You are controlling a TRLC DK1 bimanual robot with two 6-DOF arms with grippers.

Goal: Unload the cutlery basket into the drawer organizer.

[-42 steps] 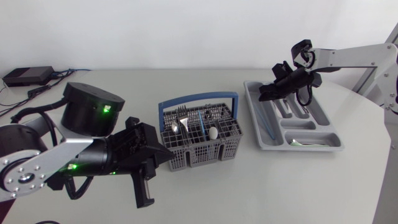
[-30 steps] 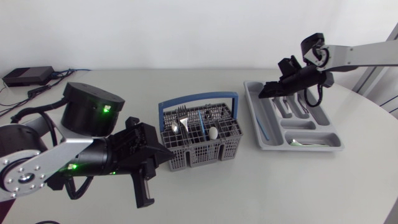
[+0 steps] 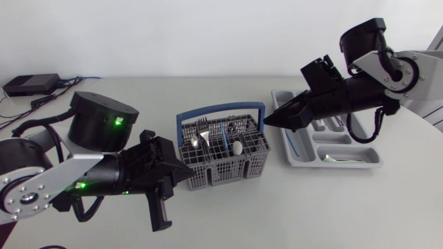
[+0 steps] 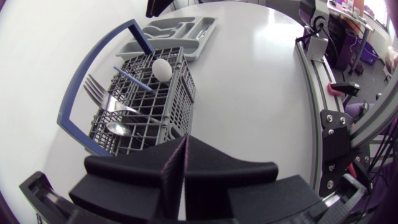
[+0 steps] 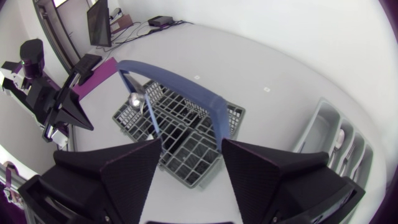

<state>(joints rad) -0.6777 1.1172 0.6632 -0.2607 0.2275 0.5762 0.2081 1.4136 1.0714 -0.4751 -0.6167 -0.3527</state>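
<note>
1. My left claw (image 4: 183, 146) is clenched, its two fingers pressed flat together with nothing between them.
2. The cutlery basket (image 4: 168, 93) stands on the tabletop (image 3: 311, 200) just ahead of the left claw's tips. It holds a fork (image 4: 99, 93), a spoon (image 4: 118, 129), a thin blue rod (image 4: 134, 79) and a white rounded piece (image 4: 163, 68).
3. My right claw (image 5: 191, 149) is released, its fingers spread wide and empty.
4. In the right wrist view the basket lies ahead of and below this claw. Its blue handle (image 5: 171, 81) arches across the gap between the fingers.
5. In the head view the right claw's tips are close to the handle's near end, above the tabletop; I cannot confirm contact.
6. The drawer organizer (image 3: 370, 149) lies beside and behind the right claw, partly under that arm. It holds a blue utensil (image 3: 299, 142) in its long compartment and metal cutlery (image 3: 325, 124) in others.
</note>
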